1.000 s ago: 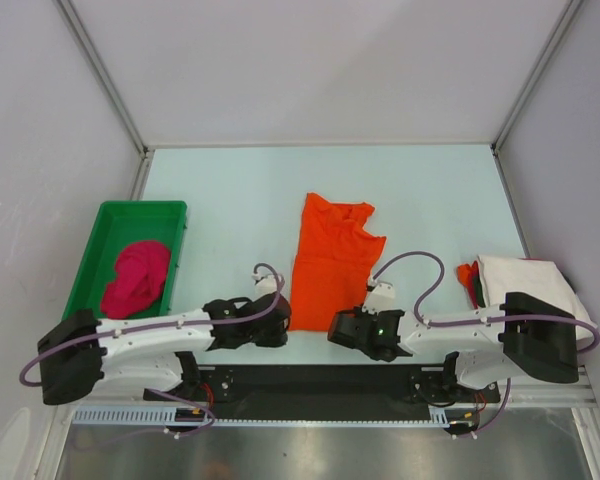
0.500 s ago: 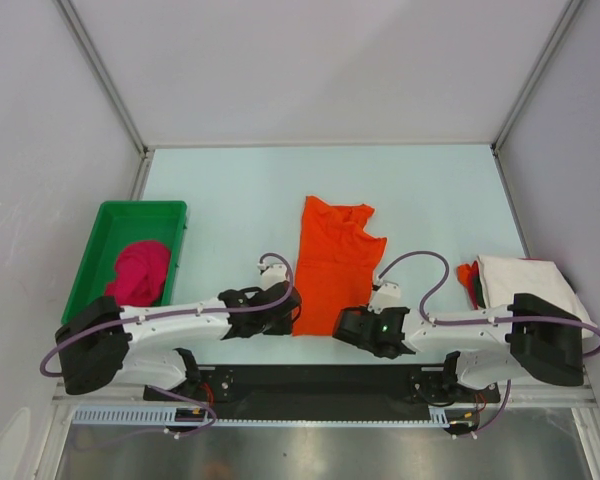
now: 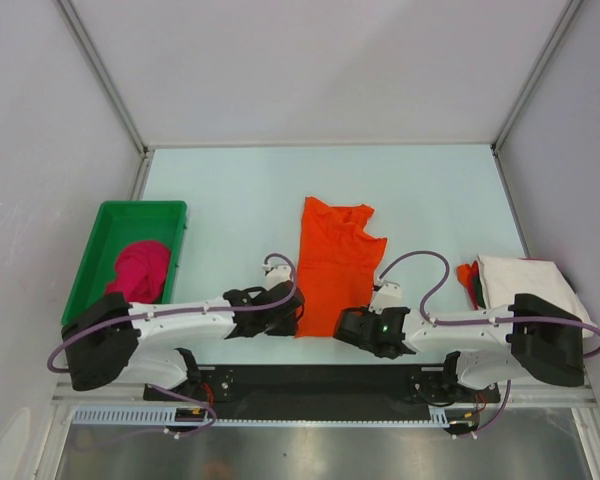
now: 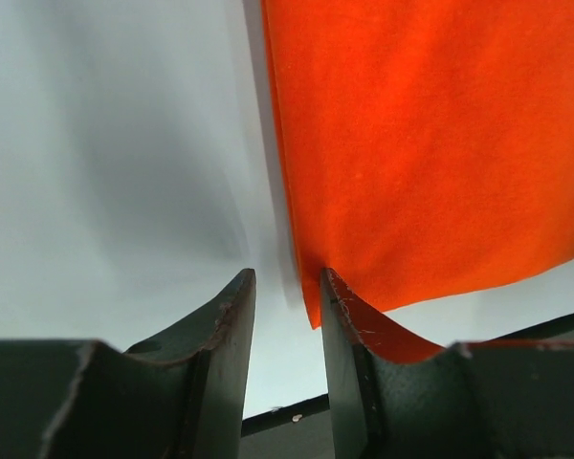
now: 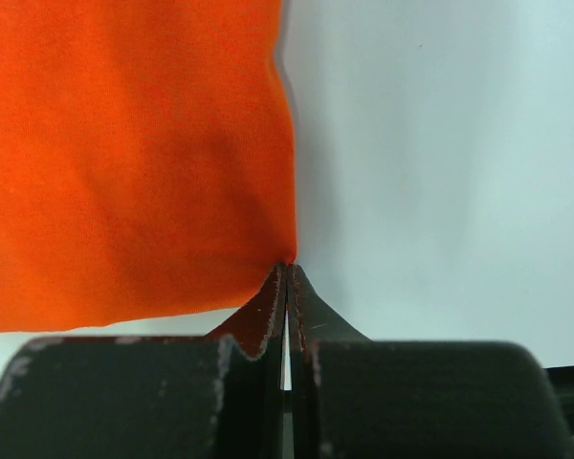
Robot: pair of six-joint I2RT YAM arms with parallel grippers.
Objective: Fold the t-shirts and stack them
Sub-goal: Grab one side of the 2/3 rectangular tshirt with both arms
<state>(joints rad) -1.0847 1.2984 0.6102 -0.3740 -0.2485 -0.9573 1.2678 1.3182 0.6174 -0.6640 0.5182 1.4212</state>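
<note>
Across the near middle of the pale table [image 3: 230, 190] lies the orange t-shirt [image 3: 332, 265], folded lengthwise into a narrow strip with its collar end toward the far side.

- Left gripper [image 4: 287, 287]: set low at the shirt's near left corner. Jaws stand slightly parted, and the corner of the cloth meets the inner face of one finger [image 4: 349, 354]. No cloth is clamped between them.
- Right gripper [image 5: 287, 273]: set at the near right corner. Jaws are pressed together, with the very tip of the corner caught at the fingertips.
- Magenta-pink t-shirt [image 3: 138, 272]: crumpled inside the green tray [image 3: 110, 215] at the left edge of the table.
- Off-white t-shirt [image 3: 525, 278]: folded at the right edge. A sliver of orange-red cloth [image 3: 467, 278] shows beside it, partly hidden by the right arm.
</note>
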